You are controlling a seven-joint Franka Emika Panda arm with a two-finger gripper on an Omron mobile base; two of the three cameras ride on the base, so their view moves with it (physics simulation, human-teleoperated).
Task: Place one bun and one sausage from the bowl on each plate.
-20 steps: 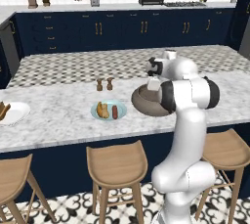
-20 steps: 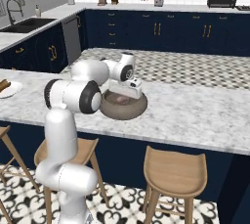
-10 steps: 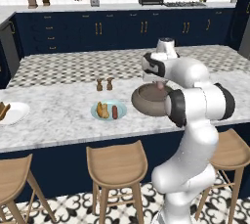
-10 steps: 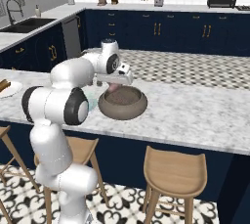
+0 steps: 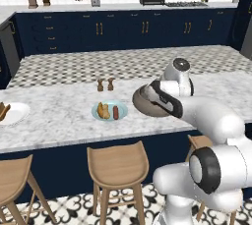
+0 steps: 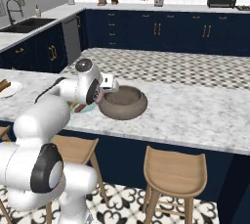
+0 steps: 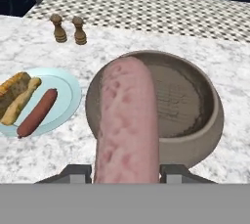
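Now the gripper pinches a pale pink sausage between its two tips, the sausage running straight out ahead of it, above the near rim of the bowl. The bowl sits just below and ahead on the marble counter. To the gripper's left lies the blue-green plate, holding a bun and a darker sausage side by side. Farther ahead on the left stand two brown shakers. Well off to the left, a white plate carries something brown.
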